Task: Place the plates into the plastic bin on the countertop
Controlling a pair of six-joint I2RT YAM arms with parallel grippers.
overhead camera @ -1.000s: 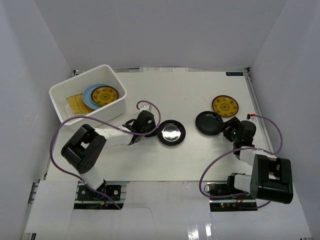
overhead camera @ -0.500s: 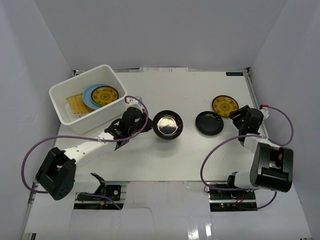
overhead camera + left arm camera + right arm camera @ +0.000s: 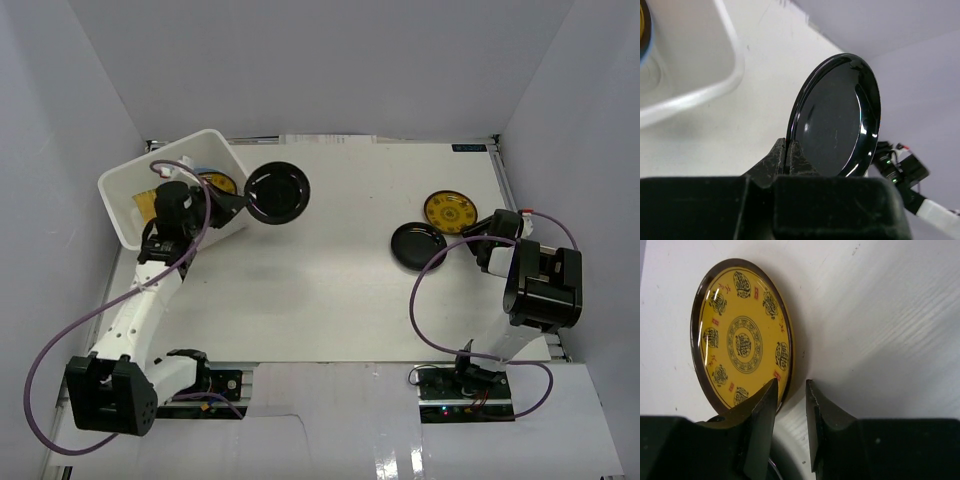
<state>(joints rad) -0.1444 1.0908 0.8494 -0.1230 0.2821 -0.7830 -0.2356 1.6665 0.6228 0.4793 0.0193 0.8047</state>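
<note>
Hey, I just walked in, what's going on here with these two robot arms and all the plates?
The arms are clearing plates into the white bin. The left gripper is shut on the rim of a black plate and holds it up in the air beside the bin, which already has other plates in it. The right gripper has its open jaws at the edge of the gold-patterned plate on the table, not gripping it yet. A second black plate lies close by.

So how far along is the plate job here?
Plates already lie in the plastic bin. The left gripper holds a glossy black plate beside it. Left on the countertop: another black plate and a gold-patterned plate, whose rim the open right gripper straddles.
</note>
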